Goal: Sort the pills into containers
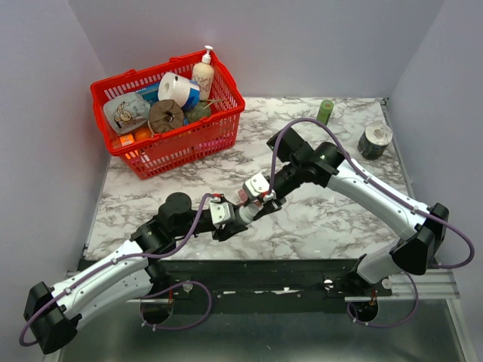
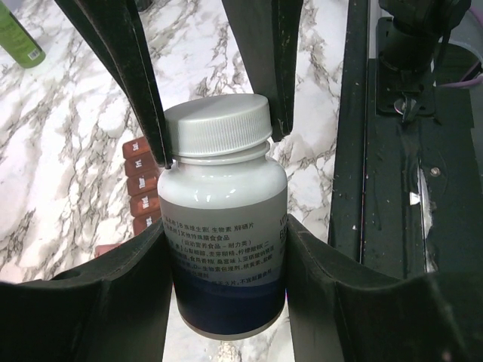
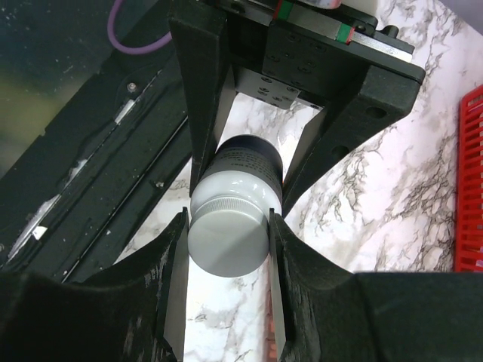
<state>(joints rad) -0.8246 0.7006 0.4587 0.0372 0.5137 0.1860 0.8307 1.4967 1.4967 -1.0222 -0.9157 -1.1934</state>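
Both hands are closed on one object. The left hand (image 2: 226,253) clamps the body of a white bottle (image 2: 223,226), and the right hand (image 3: 227,222) pinches its ribbed white cap (image 3: 229,240) from the opposite end. The bottle has a dark blue band at its base and small printed text on the label.

They meet over the near-middle part of the marble bench (image 1: 317,219). The bench's near edge and the black rail (image 2: 355,128) along it lie just beside the bottle, so that side is tight. Open marble stretches away towards the far wall and to the right.

One container strip (image 2: 141,183) lies flat on the bench just beside the bottle, on its left in the left wrist view. It is a narrow dark red-brown row of small square compartments with closed lids that carry tiny white marks. Five compartments show; the bottle and a left finger hide the rest.

There is one bottle with one cap, and two strips. One red basket (image 1: 192,139), full of assorted goods, sits at the far left corner. One green bottle (image 1: 325,111) stands near the far edge. One grey roll (image 1: 374,140) sits by the right wall, well apart from the hands.
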